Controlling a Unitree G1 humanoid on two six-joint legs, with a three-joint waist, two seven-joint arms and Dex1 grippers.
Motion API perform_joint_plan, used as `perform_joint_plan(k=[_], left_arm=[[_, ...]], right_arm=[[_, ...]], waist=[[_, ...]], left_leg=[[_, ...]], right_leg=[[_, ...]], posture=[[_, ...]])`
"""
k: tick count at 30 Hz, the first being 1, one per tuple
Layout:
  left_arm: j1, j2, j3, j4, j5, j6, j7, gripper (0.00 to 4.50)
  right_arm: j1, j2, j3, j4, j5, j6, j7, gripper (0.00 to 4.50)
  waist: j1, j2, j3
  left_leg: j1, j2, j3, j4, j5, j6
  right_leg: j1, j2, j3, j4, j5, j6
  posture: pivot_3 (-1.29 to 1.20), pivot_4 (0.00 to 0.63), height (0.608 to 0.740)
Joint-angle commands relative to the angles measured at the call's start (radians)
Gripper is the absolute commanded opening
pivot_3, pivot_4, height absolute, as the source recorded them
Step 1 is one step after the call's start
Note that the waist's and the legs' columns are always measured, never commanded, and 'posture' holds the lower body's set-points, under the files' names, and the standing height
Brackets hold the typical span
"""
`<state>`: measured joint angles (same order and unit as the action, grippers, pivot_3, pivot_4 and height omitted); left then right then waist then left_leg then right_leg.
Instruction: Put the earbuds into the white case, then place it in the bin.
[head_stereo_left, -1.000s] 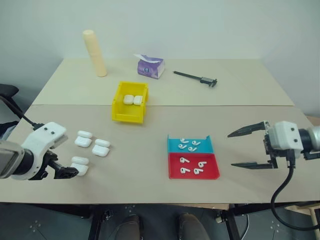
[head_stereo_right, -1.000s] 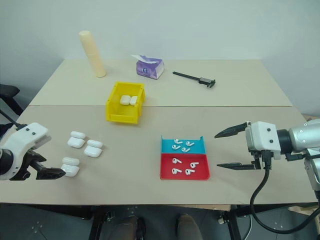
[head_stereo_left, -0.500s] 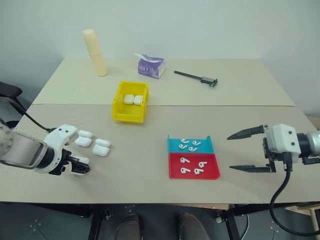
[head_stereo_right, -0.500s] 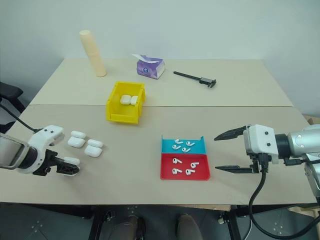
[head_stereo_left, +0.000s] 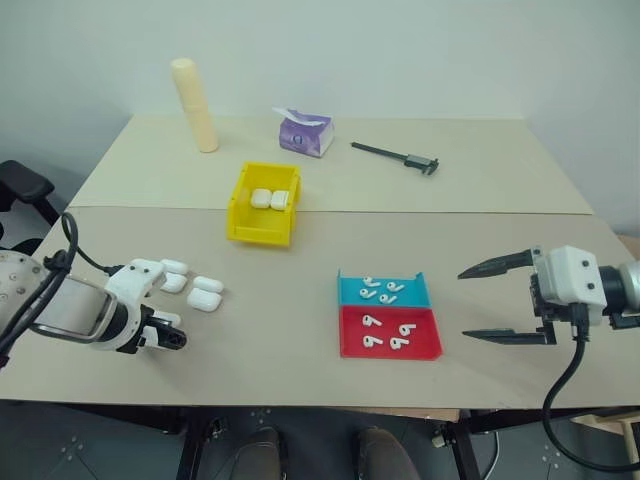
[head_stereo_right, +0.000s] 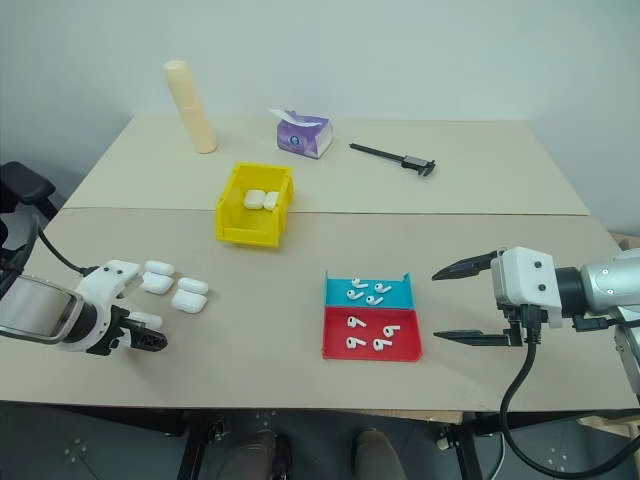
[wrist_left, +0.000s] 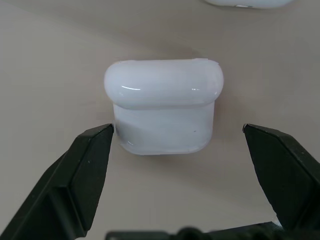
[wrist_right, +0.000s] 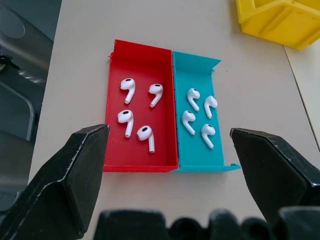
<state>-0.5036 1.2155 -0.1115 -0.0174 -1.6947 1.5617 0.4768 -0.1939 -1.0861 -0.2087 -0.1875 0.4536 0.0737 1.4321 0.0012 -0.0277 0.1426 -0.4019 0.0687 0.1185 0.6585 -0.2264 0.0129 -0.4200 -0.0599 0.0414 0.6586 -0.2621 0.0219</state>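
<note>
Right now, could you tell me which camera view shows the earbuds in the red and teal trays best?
The right wrist view: the earbuds lie large and separate, four in the red tray, four in the teal tray. The two eye views show them as tiny white specks.

Setting: lab or test bench, bare and staged.
Walls: plain pale wall (head_stereo_left: 420, 50), nothing hung.
Furniture: two tan tables (head_stereo_left: 470, 190) pushed together, seam visible.
Tools: black caliper (head_stereo_left: 395, 156) lying on the far table.
Sorting gear: yellow bin (head_stereo_left: 262, 205), teal tray (head_stereo_left: 382, 290), red tray (head_stereo_left: 390, 333) set out neatly.
Odds: purple tissue pack (head_stereo_left: 304, 133), cream cylinder (head_stereo_left: 194, 104) near the wall.
</note>
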Motion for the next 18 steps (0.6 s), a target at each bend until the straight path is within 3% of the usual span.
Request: perform_joint_plan(k=[1,7,18], left_arm=[[-0.017,0.0,-0.009,0.004,-0.026,-0.029,0.068,4.5],[-0.017,-0.009,-0.056,0.012,-0.097,-0.065,0.118,4.5],[-0.029,-0.03,-0.076,0.015,-0.065,-0.068,0.151,4.5]], right_arm=[[-0.018,-0.013,-0.023,-0.015,0.01,0.002,-0.005,4.47],[-0.004,-0.016,-0.032,-0.028,0.011,0.009,-0.013,4.47],[0.019,-0.019,-0.042,-0.037,0.006,0.0,-0.021,4.47]], waist=[[0.0,0.0,0.0],[0.002,0.0,0.0],[0.01,0.0,0.0]], left_leg=[[0.0,0.0,0.0,0.0,0.0,0.0],[0.0,0.0,0.0,0.0,0.0,0.0],[0.002,-0.001,0.0,0.0,0.0,-0.001]], right_leg=[[0.0,0.0,0.0,0.0,0.0,0.0],[0.0,0.0,0.0,0.0,0.0,0.0],[0.002,0.0,0.0,0.0,0.0,0.0]], posture=[[0.0,0.15,0.74],[0.0,0.15,0.74],[0.0,0.15,0.74]])
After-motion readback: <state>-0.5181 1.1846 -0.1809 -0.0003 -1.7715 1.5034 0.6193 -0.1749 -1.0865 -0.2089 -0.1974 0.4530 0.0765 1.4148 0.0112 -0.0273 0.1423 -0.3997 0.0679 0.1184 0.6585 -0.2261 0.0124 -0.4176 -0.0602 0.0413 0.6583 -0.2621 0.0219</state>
